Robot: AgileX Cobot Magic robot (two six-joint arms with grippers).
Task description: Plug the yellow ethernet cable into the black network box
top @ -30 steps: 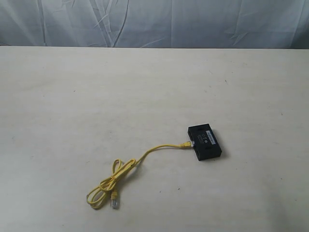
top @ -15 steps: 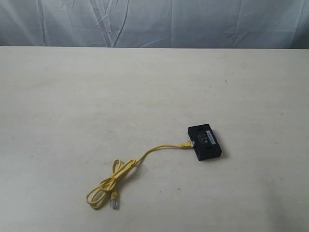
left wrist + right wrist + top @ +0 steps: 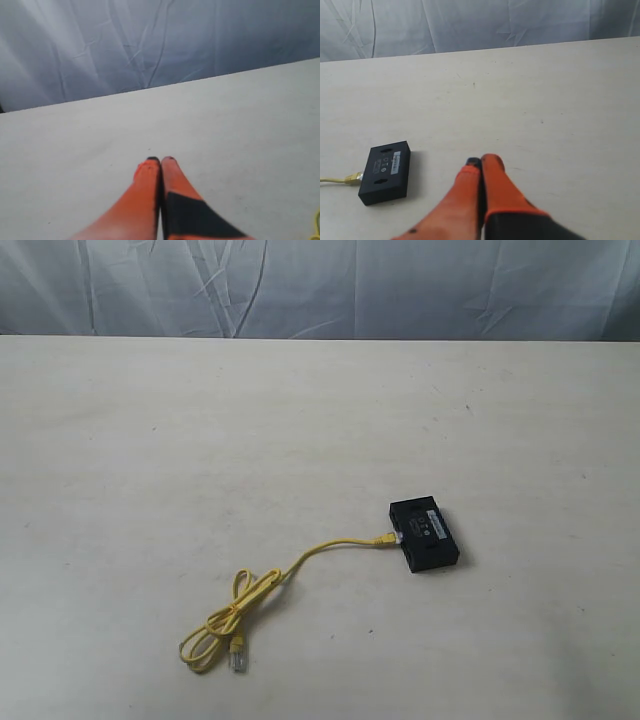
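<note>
only left gripper moves; yellow ethernet cable stays plugged at nine o'clock of black network box, looks done; left gripper, right gripper pressed together.

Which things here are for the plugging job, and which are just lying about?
For the job: yellow ethernet cable; black network box; left gripper and right gripper, both shut, holding nothing.

Just there: table; blue-grey cloth behind it.
</note>
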